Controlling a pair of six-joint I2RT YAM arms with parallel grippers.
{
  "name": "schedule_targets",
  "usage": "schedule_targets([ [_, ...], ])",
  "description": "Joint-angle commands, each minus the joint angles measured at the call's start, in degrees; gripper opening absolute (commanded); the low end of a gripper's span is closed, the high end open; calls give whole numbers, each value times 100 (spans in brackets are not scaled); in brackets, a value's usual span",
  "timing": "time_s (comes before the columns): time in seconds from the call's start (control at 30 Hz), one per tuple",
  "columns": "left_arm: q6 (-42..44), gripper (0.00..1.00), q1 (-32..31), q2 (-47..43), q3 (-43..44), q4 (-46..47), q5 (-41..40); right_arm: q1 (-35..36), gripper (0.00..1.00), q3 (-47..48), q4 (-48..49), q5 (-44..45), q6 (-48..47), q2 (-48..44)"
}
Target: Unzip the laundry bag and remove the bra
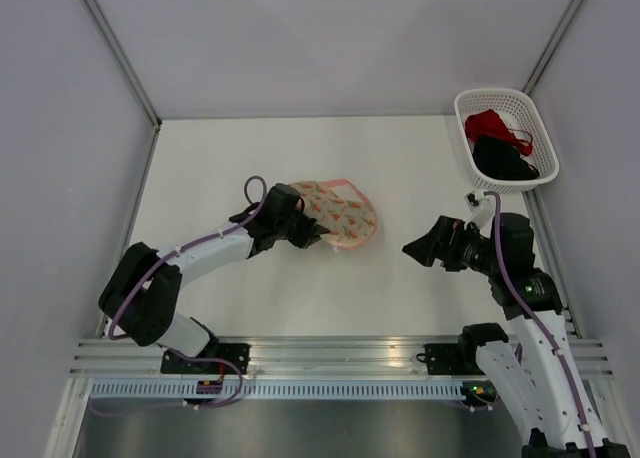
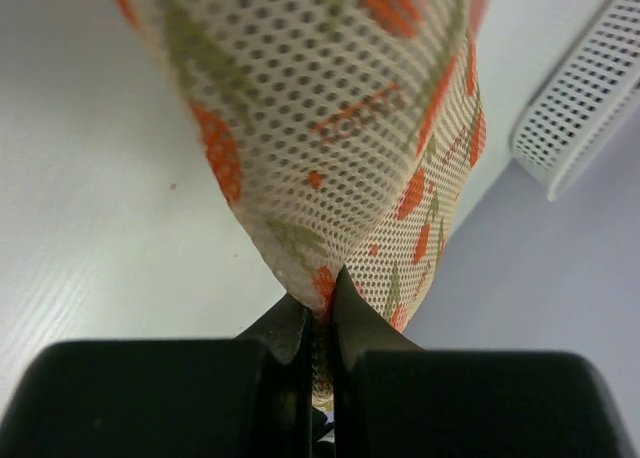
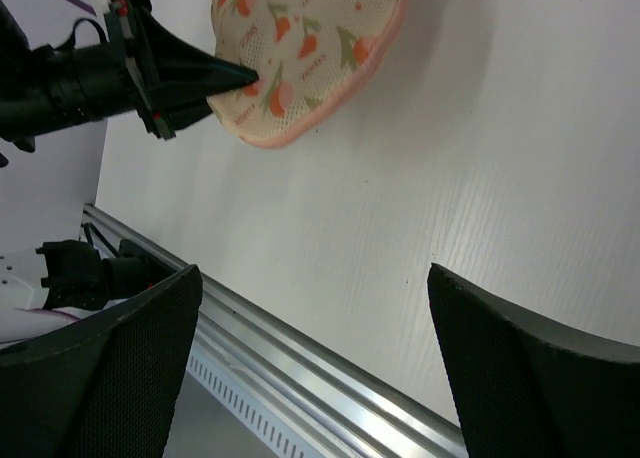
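Note:
The laundry bag (image 1: 345, 213), beige mesh with orange-red and green print and a pink rim, is held up over mid-table. It also shows in the left wrist view (image 2: 340, 108) and the right wrist view (image 3: 300, 58). My left gripper (image 1: 312, 231) is shut on the bag's near-left edge, with mesh pinched between the jaws (image 2: 325, 290). My right gripper (image 1: 410, 248) is open and empty to the right of the bag, apart from it, its fingers wide over bare table (image 3: 312, 273). A black fabric item, the bra by its look (image 1: 502, 161), lies in the basket.
The white lattice basket (image 1: 500, 94) stands at the back right corner and also holds a red garment (image 1: 490, 126); its wall shows in the left wrist view (image 2: 580, 108). A metal rail (image 1: 340, 353) runs along the near edge. Grey walls enclose the table.

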Motion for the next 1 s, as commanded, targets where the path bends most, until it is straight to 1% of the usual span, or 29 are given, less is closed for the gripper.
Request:
schedule_targets([
  [0.0, -517, 2, -69, 223, 216, -482, 34, 157, 98, 443, 556, 390, -265, 442],
  [0.03, -535, 2, -69, 241, 225, -474, 26, 254, 98, 478, 652, 495, -274, 573],
  [0.1, -578, 2, -69, 285, 242, -508, 26, 727, 98, 558, 969, 986, -222, 1004],
  [0.13, -596, 2, -69, 277, 251, -517, 17, 1286, 98, 636, 1057, 1232, -213, 1179],
  [0.17, -640, 2, -69, 285, 277, -535, 8, 1657, 98, 689, 1197, 1930, -169, 1555],
  [0.2, -666, 2, -60, 285, 286, -561, 25, 2026, 98, 759, 1233, 2294, -160, 1768],
  [0.23, -693, 2, -60, 285, 304, -587, 25, 2813, 98, 943, 1234, 2672, -151, 1944],
  [0.27, -728, 2, -60, 285, 347, -614, 25, 3178, 98, 1005, 1225, 3084, -90, 2268],
  [0.3, -745, 2, -60, 285, 374, -649, 34, 3451, 98, 1050, 1277, 3593, -46, 2384],
  [0.33, -763, 2, -51, 285, 392, -719, 52, 3872, 98, 1076, 1399, 3824, 15, 2542],
  [0.37, -807, 2, -43, 285, 427, -737, 95, 4032, 98, 1068, 1470, 4140, 112, 2596],
  [0.43, -929, 2, -25, 303, 427, -764, 183, 4392, 96, 1015, 1637, 4371, 191, 2745],
  [0.6, -1237, 2, 2, 426, 366, -772, 710, 5061, 94, 822, 1892, 5126, 455, 3044],
  [0.67, -1360, 2, 2, 505, 313, -764, 912, 5325, 93, 681, 2225, 5434, 587, 3185],
  [0.77, -1519, 2, 2, 566, 252, -676, 1132, 5650, 89, 540, 2718, 5908, 763, 3527],
  [0.8, -1536, 2, 2, 558, 234, -650, 1142, 5730, 86, 540, 2780, 6075, 824, 3650],
  [0.93, -1686, 2, 19, 444, 190, -632, 1107, 6098, 83, 628, 2973, 6586, 1009, 4265],
  [0.97, -1695, 2, 63, 391, 181, -614, 1098, 6169, 82, 646, 2974, 6856, 1105, 4310],
])
